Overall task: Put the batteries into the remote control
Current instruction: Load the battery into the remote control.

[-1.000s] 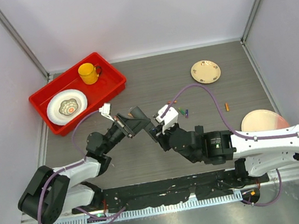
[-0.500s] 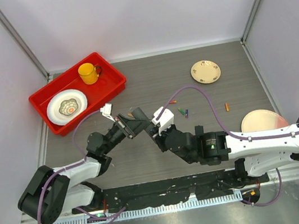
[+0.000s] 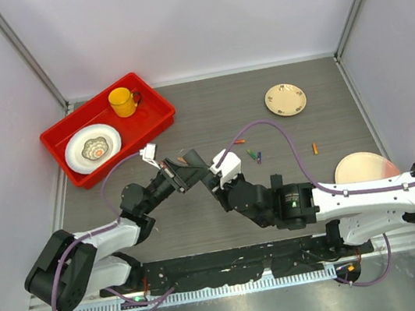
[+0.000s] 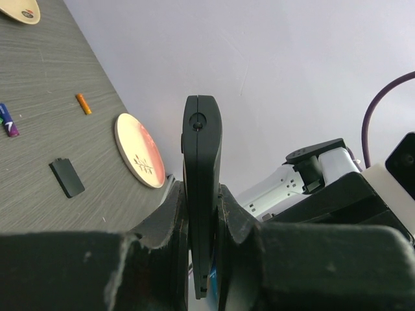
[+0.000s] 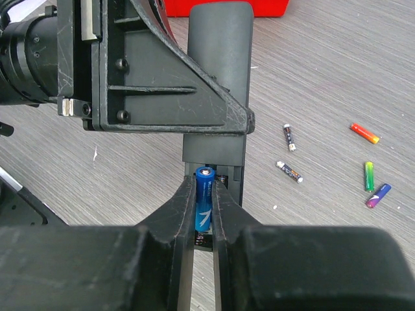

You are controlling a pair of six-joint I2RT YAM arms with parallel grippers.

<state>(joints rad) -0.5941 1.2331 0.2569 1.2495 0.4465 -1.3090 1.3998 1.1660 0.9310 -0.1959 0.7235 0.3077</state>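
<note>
Movement over the last second is small but it matters: the right gripper (image 3: 215, 179) has come down a little and now stands almost against the left gripper (image 3: 184, 172), which has hardly moved. The left jaws are clamped on the remote control (image 4: 200, 149) and hold it lifted over the bench (image 3: 208, 108), not lying on it. The right jaws are pressed together on a blue battery (image 5: 204, 210), whose silver end sits just at a dark opening in the lower part of the remote. I judge that the approach is finished and the insertion itself is the step in hand; the battery does not look seated yet. Other cells wait on the bench, well apart from both grippers: an orange-red battery (image 5: 364, 133), a green battery (image 5: 368, 175), a purple-blue battery (image 5: 378, 195) and two dark silver batteries (image 5: 289, 172). One small black piece (image 4: 67, 177), maybe the cover, lies flat on the bench. Much is hidden. The frame of the left gripper covers the middle of the remote and the right jaws cover most of the opening, so I cannot tell if any cell is already inside. The left wrist view shows only the thin edge of the remote, and in the top view the meeting point is too small to read.
</note>
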